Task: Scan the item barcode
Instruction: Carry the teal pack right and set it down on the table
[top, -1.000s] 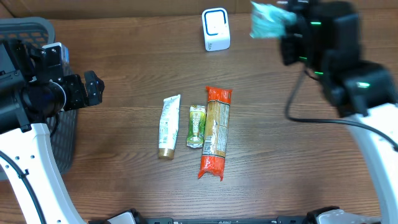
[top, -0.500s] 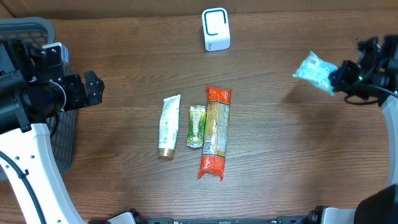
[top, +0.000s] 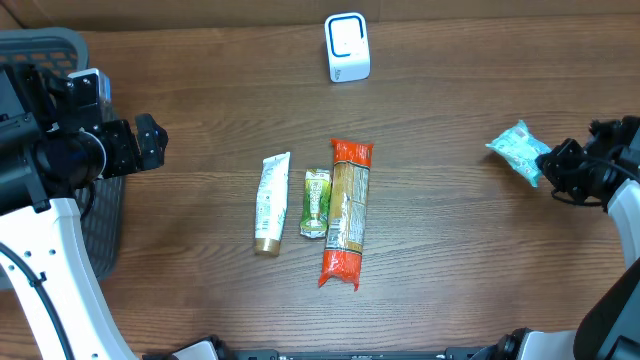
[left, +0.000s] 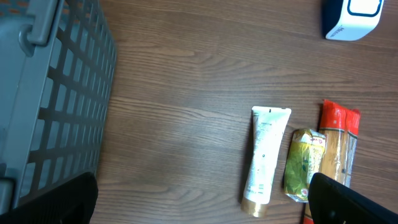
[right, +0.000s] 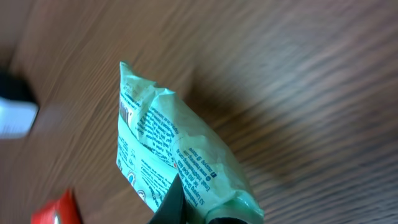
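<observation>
Across the whole overhead view, a brown wood-grain table (top: 450, 270) carries everything. At its far left edge a grey plastic basket (top: 45, 45) with a slatted wall sits partly under the left arm. The left gripper (top: 150, 142) hangs just beside the basket with its fingers spread wide and nothing between them; in its wrist view the two dark fingertips sit at the lower corners, with bare wood and the central items between them. On the far right, the right gripper (top: 562, 166) has its fingers pressed together, pinching one end of a teal packet. Near the middle of the table lies a long pack of spaghetti (top: 347, 212) with orange ends, pointing away from the robot. A white tube (top: 270, 203) with a gold cap at its near end lies parallel to the spaghetti, on its left. At the far edge, well apart from the row, stands the white scanner (top: 347, 47), upright, with a dark-blue rounded outline on its face. The teal packet (top: 518, 150), the item to be scanned, sticks out of the right gripper toward the table's centre, well apart from the scanner; whether it touches the wood cannot be told. The right wrist view shows its crinkled face with fine dark print and a small barcode (right: 127, 114) near one corner. A small green sachet (top: 316, 203) lies between tube and spaghetti, just beside both.
</observation>
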